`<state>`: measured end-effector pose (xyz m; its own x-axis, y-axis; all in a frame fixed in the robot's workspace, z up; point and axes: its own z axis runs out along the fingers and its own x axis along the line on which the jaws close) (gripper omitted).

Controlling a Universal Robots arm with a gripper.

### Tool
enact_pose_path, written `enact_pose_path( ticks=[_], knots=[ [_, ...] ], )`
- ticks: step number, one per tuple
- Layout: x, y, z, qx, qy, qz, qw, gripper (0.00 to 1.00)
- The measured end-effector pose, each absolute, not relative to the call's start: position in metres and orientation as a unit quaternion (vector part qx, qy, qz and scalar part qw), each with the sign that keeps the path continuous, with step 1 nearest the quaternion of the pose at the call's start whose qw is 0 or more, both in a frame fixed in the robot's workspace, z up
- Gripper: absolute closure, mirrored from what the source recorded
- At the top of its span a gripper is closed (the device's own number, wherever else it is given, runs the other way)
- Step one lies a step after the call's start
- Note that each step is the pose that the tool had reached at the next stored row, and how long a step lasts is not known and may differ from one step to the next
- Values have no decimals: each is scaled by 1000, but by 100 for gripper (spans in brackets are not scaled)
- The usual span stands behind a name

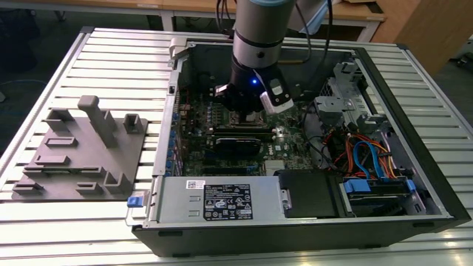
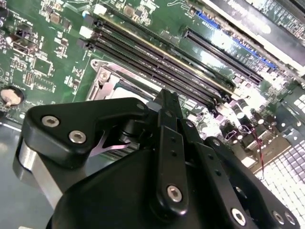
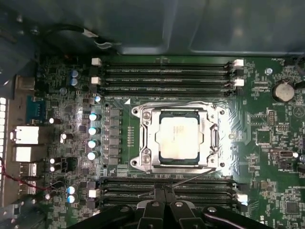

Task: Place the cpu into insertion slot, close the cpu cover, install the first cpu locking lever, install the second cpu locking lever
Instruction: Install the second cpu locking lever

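The cpu (image 3: 178,140) sits seated in the insertion slot (image 3: 143,157), with the cpu cover (image 3: 177,108) lying closed over it as a silver frame. The end effector (image 3: 164,193) hangs just beside the socket's edge, over the memory slots (image 3: 167,186), fingers drawn together and holding nothing.

The cpu (image 3: 178,140) lies in the insertion slot (image 3: 143,143), under the cpu cover (image 3: 209,119)

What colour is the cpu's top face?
Pale silver-grey, plain; the cpu shows best in the first wrist view, seated in the insertion slot.
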<state>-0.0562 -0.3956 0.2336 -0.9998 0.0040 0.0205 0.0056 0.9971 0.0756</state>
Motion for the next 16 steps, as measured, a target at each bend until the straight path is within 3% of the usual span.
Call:
enact_pose_path(
  ticks=[16],
  knots=[
    [-56,-403,236,-3,-999,-45,15,89]
  ],
)
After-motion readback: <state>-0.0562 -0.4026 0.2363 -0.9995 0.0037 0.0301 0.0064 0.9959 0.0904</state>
